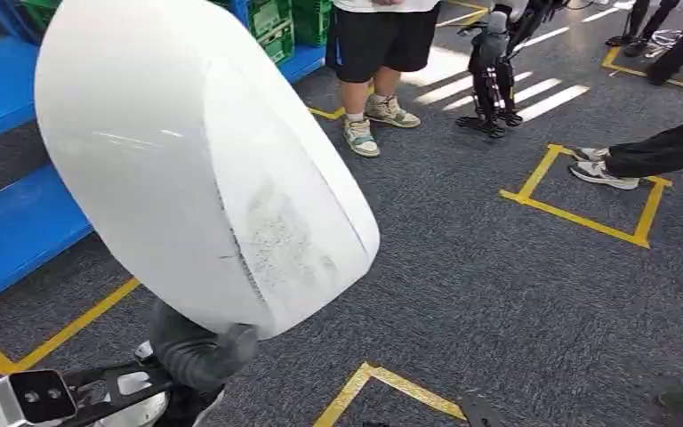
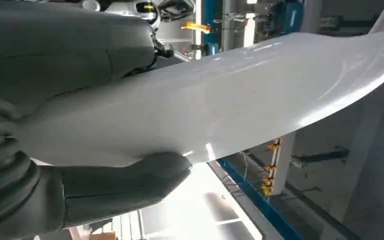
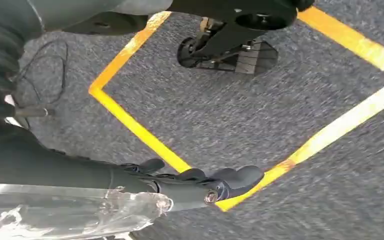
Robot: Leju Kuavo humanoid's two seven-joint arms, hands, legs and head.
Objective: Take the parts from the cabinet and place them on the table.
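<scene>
Grey speckled carpet floor (image 1: 462, 294), marked with yellow tape squares (image 1: 587, 191). Blue shelving (image 1: 13, 222) runs along the floor's left edge, with green crates (image 1: 271, 27) stacked at its far end. Stripes of sunlight (image 1: 498, 89) on the floor beyond the tape squares. A person in black shorts (image 1: 382, 53) stands beside the crates. Small dark legged machine (image 1: 494, 76) stands on the stripes.

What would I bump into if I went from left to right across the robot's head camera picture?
Blue shelf → big white part held up by the left robot hand → person in black shorts and sneakers → small dark robot standing on the floor → yellow tape square with someone's shoe at it.
</scene>
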